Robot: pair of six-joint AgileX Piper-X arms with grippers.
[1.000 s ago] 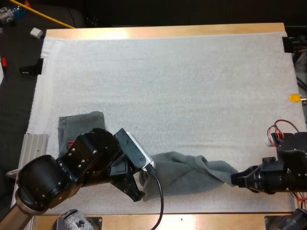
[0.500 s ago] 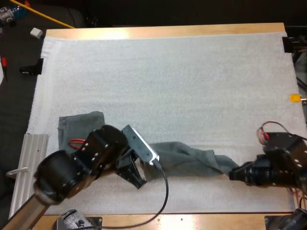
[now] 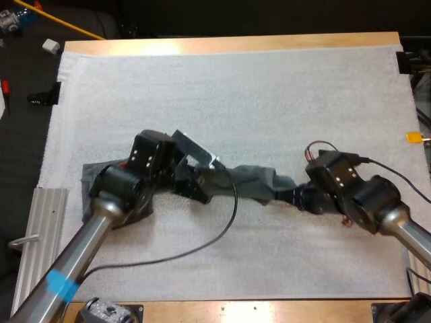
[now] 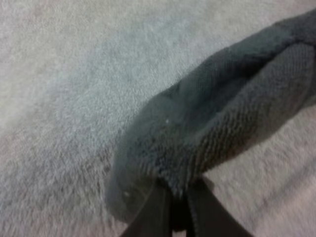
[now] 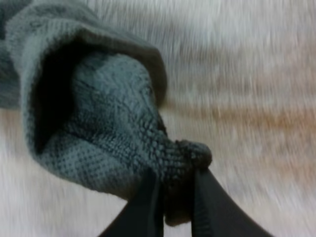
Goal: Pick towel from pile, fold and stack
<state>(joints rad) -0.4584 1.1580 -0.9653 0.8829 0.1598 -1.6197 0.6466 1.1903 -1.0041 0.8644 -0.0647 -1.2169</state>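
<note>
A dark grey-green towel (image 3: 246, 180) hangs bunched between my two grippers over the middle of the white mat (image 3: 236, 101). My left gripper (image 3: 201, 183) is shut on the towel's left end (image 4: 197, 143), its fingers pinching the fabric. My right gripper (image 3: 296, 196) is shut on the towel's right end (image 5: 113, 133), which bulges into a fold just past the fingers. A second towel (image 3: 94, 178), folded flat, lies at the mat's left side and is partly hidden under my left arm.
A ribbed metal block (image 3: 40, 222) sits off the mat's lower left edge. Small tools and a white object (image 3: 51, 46) lie on the dark floor to the far left. Open mat stretches behind and in front of the towel.
Both grippers have carried the towel from the mat's near edge toward its middle. They came closer together, so the towel went from stretched out to bunched.
</note>
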